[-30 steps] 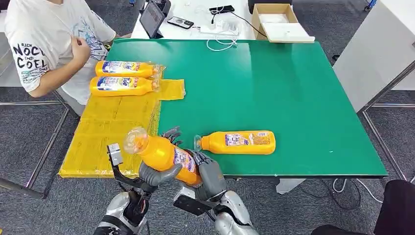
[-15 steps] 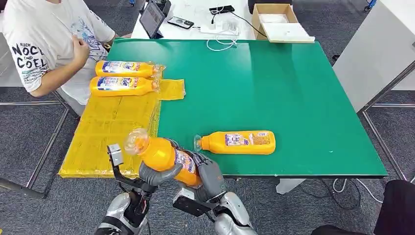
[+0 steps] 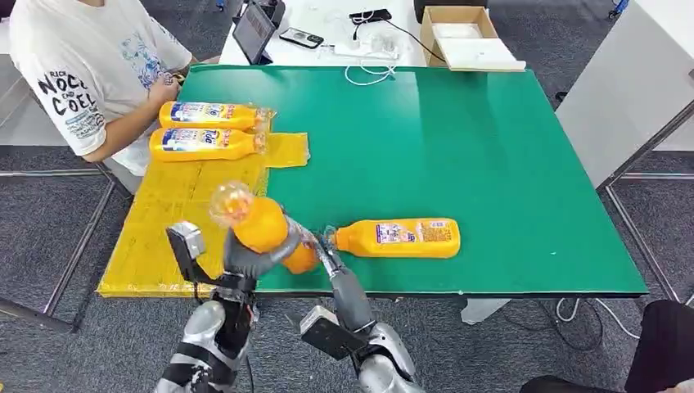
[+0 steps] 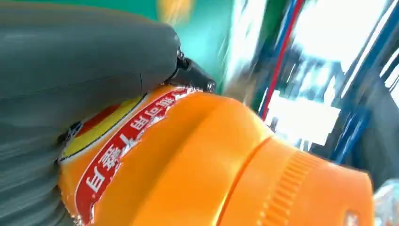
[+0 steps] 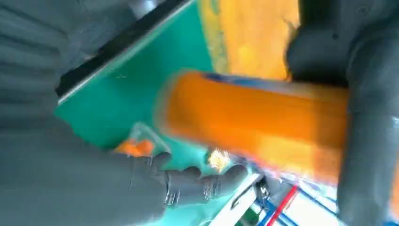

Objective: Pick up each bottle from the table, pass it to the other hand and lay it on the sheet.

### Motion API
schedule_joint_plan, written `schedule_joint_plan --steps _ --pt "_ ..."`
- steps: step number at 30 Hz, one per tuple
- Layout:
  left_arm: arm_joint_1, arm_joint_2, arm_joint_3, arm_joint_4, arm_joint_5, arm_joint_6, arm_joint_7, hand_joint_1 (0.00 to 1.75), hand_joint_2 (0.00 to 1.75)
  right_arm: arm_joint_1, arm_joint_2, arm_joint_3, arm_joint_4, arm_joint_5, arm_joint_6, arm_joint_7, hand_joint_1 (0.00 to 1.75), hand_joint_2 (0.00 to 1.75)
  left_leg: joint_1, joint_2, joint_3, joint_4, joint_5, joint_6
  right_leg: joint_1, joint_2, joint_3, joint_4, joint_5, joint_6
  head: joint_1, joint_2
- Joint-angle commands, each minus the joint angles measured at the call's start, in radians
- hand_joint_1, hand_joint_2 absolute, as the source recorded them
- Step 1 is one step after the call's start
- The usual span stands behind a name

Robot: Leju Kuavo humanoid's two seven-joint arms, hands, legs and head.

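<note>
Lifted since earlier, the held bottle (image 3: 260,227) is gripped by the left hand (image 3: 250,255); the right hand (image 3: 324,255) is released, open. Two bottles (image 3: 205,129) are laid on the sheet (image 3: 176,221); one bottle (image 3: 398,237) is left.

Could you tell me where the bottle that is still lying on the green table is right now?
In the head view, the bottle lies on its side near the table's front edge, just right of the right hand.

orange bottles (image 3: 398,237), yellow sheet (image 3: 184,213), green table (image 3: 458,147), white-printed shirt (image 3: 82,57)
</note>
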Motion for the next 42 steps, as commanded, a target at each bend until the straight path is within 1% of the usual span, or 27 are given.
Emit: schedule_joint_plan --steps 1,2,3,4,5,7,8,9,10,11,12,14,15,16,17,18,21,27,29,31,32,33,34,35,36,37,42 --pt "-0.207 0.012 0.143 0.083 -0.153 0.218 -0.064 1.75 1.75 0.012 -0.04 -0.03 -0.183 -0.07 0.017 -0.011 0.0 0.0 0.0 -0.003 0.001 0.0 0.0 0.001 0.001 -0.003 0.002 0.0 -0.001 -0.001 0.0 0.0" --pt "-0.227 0.018 0.154 0.108 -0.201 0.281 -0.085 1.75 1.75 0.012 -0.041 -0.03 -0.188 -0.077 0.014 -0.02 0.0 0.0 0.001 -0.003 0.003 0.0 0.0 0.001 0.001 -0.004 0.005 0.0 -0.002 -0.002 0.001 0.0" --pt "-0.255 0.028 0.17 0.149 -0.231 0.321 -0.09 1.75 1.75 0.018 -0.036 -0.037 -0.207 -0.076 -0.03 -0.051 0.0 0.0 0.001 -0.003 0.005 0.001 -0.001 0.002 0.001 -0.003 0.007 0.0 -0.002 -0.002 0.0 0.0" --pt "-0.267 0.038 0.175 0.165 -0.245 0.333 -0.095 1.75 1.75 0.021 -0.033 -0.036 -0.216 -0.07 -0.048 -0.061 0.0 0.0 0.0 -0.002 0.003 0.0 0.0 0.001 0.001 -0.002 0.004 0.0 -0.001 -0.001 0.001 0.0" --pt "-0.276 0.04 0.179 0.181 -0.245 0.331 -0.096 1.75 1.75 0.023 -0.035 -0.033 -0.227 -0.07 -0.05 -0.059 0.0 0.0 0.0 -0.002 0.005 0.0 -0.001 0.001 0.001 -0.002 0.006 0.0 -0.002 -0.002 0.0 0.0" --pt "-0.276 0.04 0.179 0.181 -0.245 0.331 -0.096 1.75 1.75 0.023 -0.035 -0.033 -0.227 -0.07 -0.05 -0.059 0.0 0.0 0.0 -0.002 0.002 -0.001 0.0 0.001 0.0 -0.002 0.004 0.0 -0.001 -0.001 0.001 0.0" --pt "-0.276 0.04 0.179 0.181 -0.245 0.331 -0.096 1.75 1.75 0.023 -0.035 -0.033 -0.227 -0.07 -0.05 -0.059 0.0 0.0 0.0 -0.001 0.006 -0.001 -0.001 0.001 0.001 -0.002 0.007 -0.001 -0.002 -0.002 0.0 0.0" --pt "-0.281 0.046 0.17 0.202 -0.303 0.397 -0.098 1.75 1.75 0.03 -0.025 -0.044 -0.238 -0.069 -0.097 -0.081 0.0 0.0 0.0 -0.002 0.008 -0.001 -0.002 0.001 0.001 -0.002 0.009 -0.001 -0.003 -0.003 0.0 0.0" --pt "-0.301 0.054 0.167 0.236 -0.322 0.397 -0.069 1.75 1.75 0.036 -0.019 -0.048 -0.256 -0.082 -0.129 -0.093 0.0 0.0 0.0 -0.002 0.005 -0.001 -0.001 0.001 0.001 -0.002 0.007 -0.001 -0.002 -0.002 0.001 0.0" --pt "-0.322 0.068 0.171 0.28 -0.395 0.487 -0.069 1.75 1.75 0.043 -0.019 -0.045 -0.3 -0.094 -0.176 -0.093 0.0 0.0 0.0 -0.002 0.003 -0.001 0.0 0.001 0.0 -0.002 0.004 0.0 -0.001 -0.002 0.001 0.0" --pt "-0.361 0.094 0.157 0.358 -0.484 0.545 -0.051 1.75 1.75 0.05 -0.026 -0.03 -0.358 -0.112 -0.228 -0.093 0.0 0.0 0.0 -0.002 0.006 -0.001 -0.001 0.001 0.001 -0.002 0.007 0.0 -0.002 -0.003 0.0 0.0" --pt "-0.413 0.114 0.178 0.471 -0.559 0.607 -0.055 1.75 1.75 0.051 -0.035 -0.02 -0.382 -0.128 -0.268 -0.093 0.0 0.0 0.0 -0.003 0.002 0.0 0.0 0.0 0.0 -0.002 0.003 0.001 -0.001 -0.001 0.001 0.0" --pt "-0.442 0.133 0.165 0.541 -0.647 0.65 -0.025 1.75 1.75 0.053 -0.036 -0.02 -0.403 -0.139 -0.282 -0.093 0.0 0.0 0.0 -0.003 0.005 0.0 -0.001 0.001 0.001 -0.003 0.006 0.001 -0.002 -0.003 0.0 0.0" --pt "-0.467 0.164 0.128 0.624 -0.765 0.684 0.031 1.75 1.75 0.053 -0.035 -0.023 -0.412 -0.142 -0.295 -0.093 0.0 0.0 0.0 -0.002 0.002 0.0 0.001 0.0 0.0 -0.001 0.003 0.0 -0.001 -0.001 0.001 0.0" --pt "-0.475 0.168 0.144 0.654 -0.87 0.684 0.084 1.75 1.75 0.052 -0.035 -0.027 -0.416 -0.159 -0.299 -0.093 0.0 0.0 0.0 -0.002 0.003 -0.001 0.0 0.0 0.0 -0.001 0.003 0.0 0.0 -0.001 0.0 0.0" --pt "-0.473 0.169 0.155 0.66 -0.87 0.684 0.068 1.75 1.75 0.05 -0.036 -0.028 -0.415 -0.16 -0.3 -0.093 0.0 0.0 0.0 -0.002 0.006 -0.001 0.0 0.001 0.001 -0.001 0.006 0.0 -0.001 -0.002 0.0 0.0" --pt "-0.473 0.169 0.155 0.66 -0.87 0.684 0.068 1.75 1.75 0.05 -0.036 -0.028 -0.415 -0.16 -0.3 -0.093 0.0 0.0 0.0 0.0 0.006 -0.001 -0.001 0.001 0.001 -0.001 0.006 0.0 -0.002 -0.002 0.0 0.0" --pt "-0.473 0.169 0.155 0.66 -0.87 0.684 0.068 1.75 1.75 0.05 -0.036 -0.028 -0.415 -0.16 -0.3 -0.093 0.0 0.0 0.0 0.0 0.003 0.0 0.0 0.001 0.001 -0.001 0.004 0.0 -0.001 -0.001 0.001 0.0" --pt "-0.493 0.179 0.125 0.739 -1.031 0.684 0.159 1.75 1.75 0.047 -0.042 -0.023 -0.421 -0.179 -0.322 -0.093 0.0 0.0 0.001 -0.001 0.005 0.0 -0.001 0.001 0.001 -0.002 0.006 0.0 -0.002 -0.002 0.001 0.0" --pt "-0.494 0.187 0.123 0.756 -1.061 0.684 0.172 1.75 1.75 0.048 -0.042 -0.028 -0.426 -0.188 -0.323 -0.093 0.0 0.0 0.0 0.0 0.006 0.0 -0.001 0.001 0.001 -0.001 0.007 0.0 -0.002 -0.002 0.001 0.0" --pt "-0.497 0.196 0.111 0.787 -1.122 0.684 0.206 1.75 1.75 0.048 -0.04 -0.032 -0.425 -0.197 -0.325 -0.093 0.0 0.0 0.0 -0.001 0.003 0.0 0.0 0.001 0.001 -0.001 0.004 0.0 -0.001 -0.001 0.001 0.0" --pt "-0.505 0.212 0.085 0.838 -1.194 0.669 0.262 1.75 1.75 0.046 -0.036 -0.044 -0.418 -0.207 -0.322 -0.093 0.0 0.0 0.001 0.0 0.006 0.0 -0.001 0.001 0.001 -0.001 0.007 0.0 -0.002 -0.002 0.001 0.0" --pt "-0.502 0.221 0.077 0.853 -1.22 0.667 0.279 1.75 1.75 0.044 -0.033 -0.052 -0.411 -0.208 -0.319 -0.093 0.0 0.0 0.001 0.0 0.004 0.0 -0.001 0.001 0.001 0.0 0.005 0.0 -0.001 -0.002 0.001 0.0" --pt "-0.5 0.239 0.051 0.88 -1.298 0.643 0.334 1.75 1.75 0.041 -0.025 -0.069 -0.395 -0.206 -0.303 -0.093 0.0 0.0 0.0 0.001 0.003 -0.001 0.0 0.0 0.0 0.001 0.003 0.0 0.0 -0.001 0.0 0.0" --pt "-0.498 0.248 0.044 0.899 -1.324 0.628 0.355 1.75 1.75 0.038 -0.023 -0.074 -0.386 -0.205 -0.297 -0.093 0.0 0.0 0.0 0.001 0.007 -0.001 -0.001 0.001 0.001 0.001 0.006 -0.001 -0.001 -0.002 0.001 0.0" --pt "-0.495 0.261 0.023 0.916 -1.368 0.609 0.376 1.75 1.75 0.036 -0.022 -0.077 -0.375 -0.201 -0.288 -0.093 0.0 0.0 0.0 0.002 0.004 -0.001 0.0 0.0 0.0 0.001 0.004 -0.001 0.0 -0.002 0.001 0.0" --pt "-0.477 0.28 -0.004 0.942 -1.442 0.534 0.405 1.75 1.75 0.029 -0.013 -0.087 -0.35 -0.21 -0.267 -0.093 0.0 0.0 0.001 0.003 0.007 -0.001 -0.002 0.001 0.001 0.001 0.007 -0.001 -0.002 -0.002 0.0 0.0"
